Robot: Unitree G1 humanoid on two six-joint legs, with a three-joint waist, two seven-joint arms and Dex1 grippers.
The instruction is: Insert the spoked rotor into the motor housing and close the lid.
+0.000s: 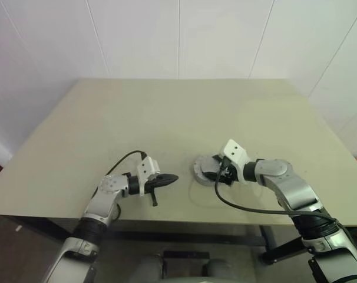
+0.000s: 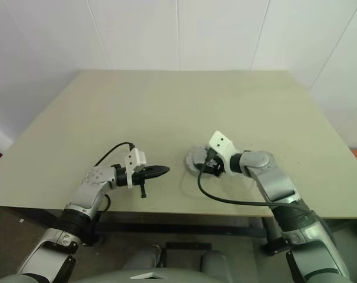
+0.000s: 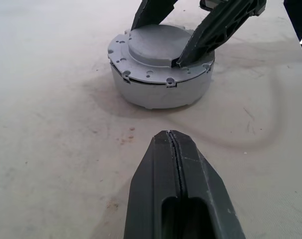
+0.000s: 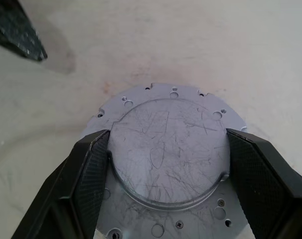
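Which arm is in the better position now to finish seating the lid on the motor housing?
Right. The right gripper already has its fingers on both sides of the lid's raised centre, on top of the motor housing. The left gripper is shut and apart from it.

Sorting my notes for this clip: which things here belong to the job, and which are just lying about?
Job:
- lid, on the motor housing, right tool straddling its raised centre
- left tool, shut, apart from it

Lying about:
- nothing but the table
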